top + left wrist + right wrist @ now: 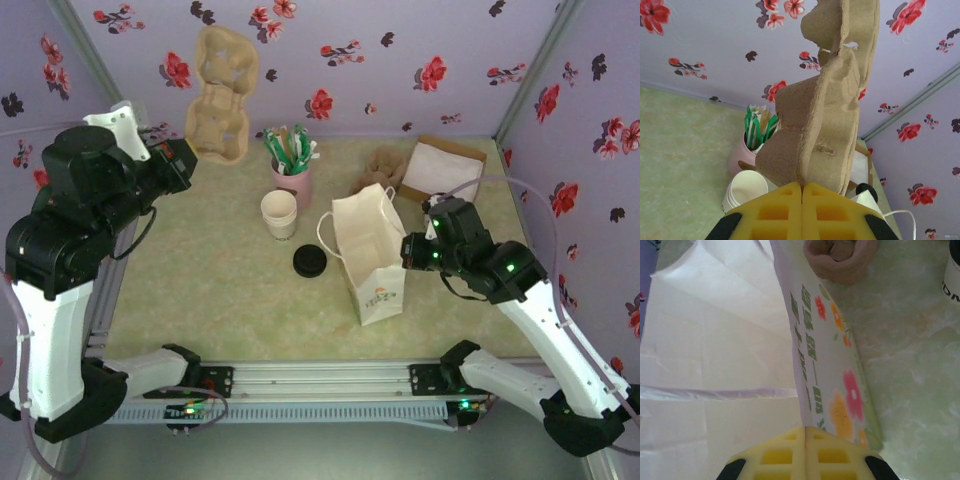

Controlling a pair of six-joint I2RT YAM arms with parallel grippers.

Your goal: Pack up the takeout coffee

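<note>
We read the step in hand as getting the brown moulded-pulp cup carrier (222,95) into the white paper bag with the flower print (368,250). The left gripper (802,192) is closed tight on the carrier's lower edge and holds it on end, high above the pale green table (200,290). The right gripper (805,432) is clamped on the top edge of 1 bag wall, with the inside of the bag to its left. The takeout coffee, as we judge it, is the small cup with the dark top (309,262). It stands on the table just left of the bag, apart from both grippers and not yet in a pocket.

To do this well, we would turn the carrier flat, pockets up, before it comes down, and line its narrow side up with the bag mouth. The right gripper should hold the wall steady, since the bag looks light and would probably tip under a sideways push.

From above, the cup's cream wall is hard to make out under its top. In the right wrist view a white cup wall with dark letters (952,277) is cut off at the frame edge, and we cannot tell which cup it is. Nor can we tell how wide the bag mouth stands open.
</note>
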